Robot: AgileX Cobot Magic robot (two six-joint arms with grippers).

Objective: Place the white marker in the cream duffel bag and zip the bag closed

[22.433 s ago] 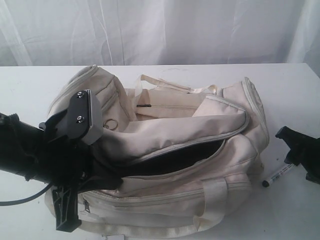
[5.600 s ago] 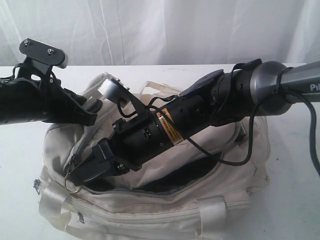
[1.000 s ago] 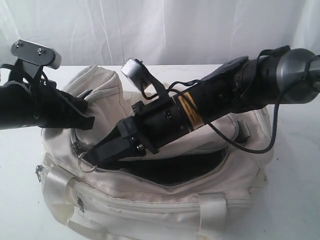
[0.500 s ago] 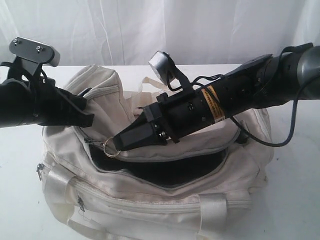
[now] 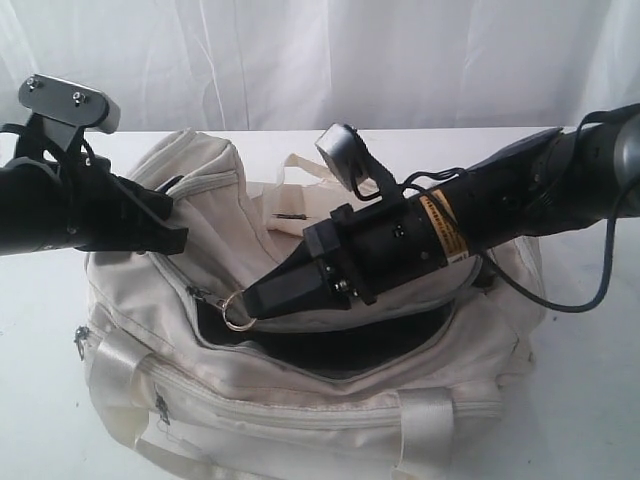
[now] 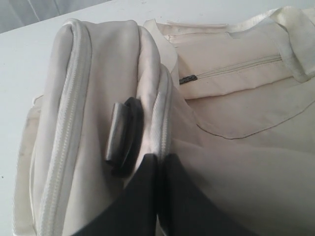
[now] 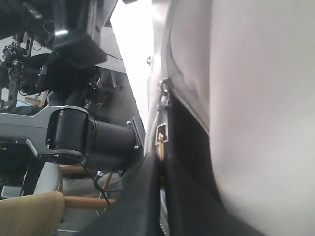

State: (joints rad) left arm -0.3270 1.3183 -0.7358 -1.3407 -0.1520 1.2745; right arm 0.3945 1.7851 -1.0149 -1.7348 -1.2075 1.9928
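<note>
Exterior: your right gripper (image 5: 252, 300) is clamped on the metal ring pull (image 5: 236, 314) of the cream duffel bag (image 5: 300, 400). The bag sits on the table (image 5: 590, 400) with its main zip gaping.
Left wrist: left gripper (image 6: 158, 161) is pinched tight on the bag's end fabric, beside a black strap ring (image 6: 123, 136).
Right wrist: cramped view, jaws seemingly together at the zip.

A white table (image 5: 585, 400) spreads left, right and near, and a white curtain (image 5: 400, 60) hangs along its far edge.
</note>
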